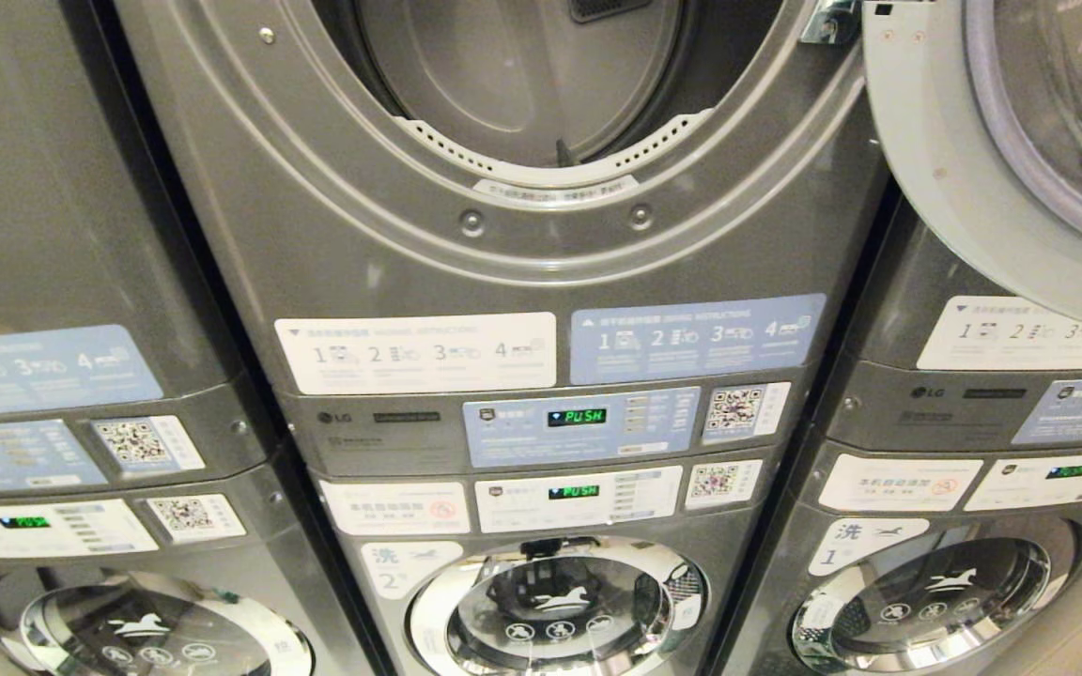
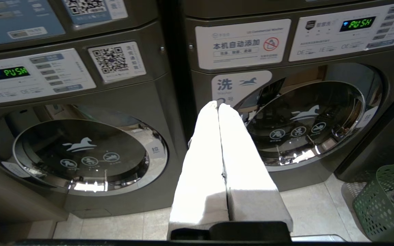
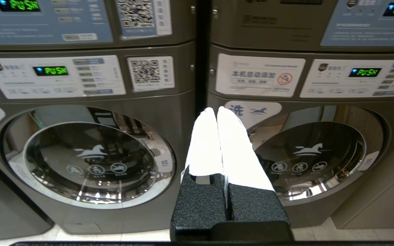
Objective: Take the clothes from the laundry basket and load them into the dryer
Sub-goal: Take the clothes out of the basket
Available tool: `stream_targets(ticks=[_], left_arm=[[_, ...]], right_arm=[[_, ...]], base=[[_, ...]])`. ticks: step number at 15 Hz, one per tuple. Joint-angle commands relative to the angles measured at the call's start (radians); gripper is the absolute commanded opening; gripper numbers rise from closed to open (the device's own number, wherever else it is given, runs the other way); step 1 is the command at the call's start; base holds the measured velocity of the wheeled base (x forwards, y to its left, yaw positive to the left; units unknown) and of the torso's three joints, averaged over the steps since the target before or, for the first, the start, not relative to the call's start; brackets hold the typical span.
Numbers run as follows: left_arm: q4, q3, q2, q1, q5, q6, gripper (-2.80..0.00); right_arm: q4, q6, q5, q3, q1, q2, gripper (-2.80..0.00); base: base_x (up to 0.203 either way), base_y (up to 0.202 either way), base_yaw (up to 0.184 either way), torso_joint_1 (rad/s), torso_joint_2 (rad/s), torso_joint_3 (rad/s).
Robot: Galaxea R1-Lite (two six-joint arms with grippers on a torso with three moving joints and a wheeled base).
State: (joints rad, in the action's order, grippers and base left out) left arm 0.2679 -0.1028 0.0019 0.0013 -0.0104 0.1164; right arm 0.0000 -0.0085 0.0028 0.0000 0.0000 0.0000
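The dryer (image 1: 522,235) fills the top middle of the head view, its round mouth open and the grey drum (image 1: 513,84) bare where it shows. Its door (image 1: 935,160) hangs swung out to the right. A green perforated laundry basket (image 2: 381,205) stands on the floor at the edge of the left wrist view; something pale lies inside, too unclear to name as clothes. My left gripper (image 2: 218,106) is shut and empty, held low in front of the lower washers. My right gripper (image 3: 216,110) is likewise shut and empty. Neither arm shows in the head view.
Stacked grey machines stand side by side. The lower washers have closed round glass doors (image 1: 555,606) (image 2: 80,155) (image 3: 315,155). Control panels with green displays (image 1: 577,417) sit between the tiers. Pale tiled floor (image 2: 320,208) runs in front of the machines.
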Motion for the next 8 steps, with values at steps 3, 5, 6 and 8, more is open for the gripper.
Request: stream_targets(ticks=[3, 5, 6, 8], left_arm=[[0.001, 0.000, 0.000, 0.000, 0.001, 0.002, -2.80], [0.001, 0.000, 0.000, 0.000, 0.000, 0.002, -2.80], [0.001, 0.000, 0.000, 0.000, 0.000, 0.002, -2.80], [0.000, 0.000, 0.000, 0.000, 0.000, 0.002, -2.80]], right_arm=[[0.000, -0.001, 0.000, 0.000, 0.000, 0.000, -2.80], [0.000, 0.001, 0.000, 0.000, 0.000, 0.000, -2.80], [0.000, 0.001, 0.000, 0.000, 0.000, 0.000, -2.80], [0.000, -0.001, 0.000, 0.000, 0.000, 0.000, -2.80]], base=[[0.000, -0.154, 0.001, -0.055, 0.13, 0.069], [0.000, 0.000, 0.000, -0.066, 0.14, 0.082], [0.000, 0.000, 0.000, -0.041, 0.11, 0.064], [0.000, 0.000, 0.000, -0.071, 0.15, 0.078]])
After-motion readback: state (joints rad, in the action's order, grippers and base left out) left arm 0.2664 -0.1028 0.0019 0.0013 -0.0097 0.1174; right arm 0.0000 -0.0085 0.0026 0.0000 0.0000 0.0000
